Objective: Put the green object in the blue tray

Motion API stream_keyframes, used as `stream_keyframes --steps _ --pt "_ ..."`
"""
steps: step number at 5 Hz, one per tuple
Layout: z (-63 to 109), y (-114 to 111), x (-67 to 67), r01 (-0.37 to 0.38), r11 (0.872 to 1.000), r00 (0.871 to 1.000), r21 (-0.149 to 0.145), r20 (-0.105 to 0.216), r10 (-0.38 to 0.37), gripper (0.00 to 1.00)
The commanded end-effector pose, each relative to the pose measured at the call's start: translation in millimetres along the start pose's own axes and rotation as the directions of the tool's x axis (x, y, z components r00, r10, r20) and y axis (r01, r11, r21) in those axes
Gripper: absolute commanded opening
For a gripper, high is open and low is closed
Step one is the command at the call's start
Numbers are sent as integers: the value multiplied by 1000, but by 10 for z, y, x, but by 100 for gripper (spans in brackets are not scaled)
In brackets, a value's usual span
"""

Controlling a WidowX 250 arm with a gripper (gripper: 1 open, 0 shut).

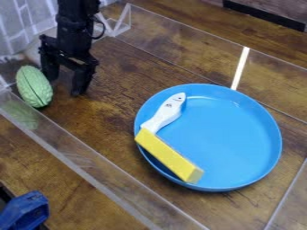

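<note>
The green object [34, 85] lies on the wooden table [108, 144] at the far left, just beside the black gripper [67, 84] — jaws apart, holding nothing — well apart from the blue tray [240, 135] carrying a yellow block [168, 156].

My arm [79, 18] runs out the top edge, so you only get its lower stretch. A blue thing [21, 214] bottom-left is chopped by the corner, no clue what it is. The white item [168, 110] in the blue tray [240, 144] is plain to see, lying against the yellow block.
</note>
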State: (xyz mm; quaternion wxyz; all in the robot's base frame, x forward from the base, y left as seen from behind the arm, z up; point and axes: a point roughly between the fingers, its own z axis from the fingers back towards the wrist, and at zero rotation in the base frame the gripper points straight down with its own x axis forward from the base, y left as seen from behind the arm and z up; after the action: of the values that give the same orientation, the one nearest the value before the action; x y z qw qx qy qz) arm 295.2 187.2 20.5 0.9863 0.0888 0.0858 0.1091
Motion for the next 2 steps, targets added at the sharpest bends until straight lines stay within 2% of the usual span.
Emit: stream_keyframes --steps 1,2 --pt "-116 5 -74 1 1000 999 3 -39 0 100" --pt "-140 3 -119 -20 1000 999 4 -51 20 100"
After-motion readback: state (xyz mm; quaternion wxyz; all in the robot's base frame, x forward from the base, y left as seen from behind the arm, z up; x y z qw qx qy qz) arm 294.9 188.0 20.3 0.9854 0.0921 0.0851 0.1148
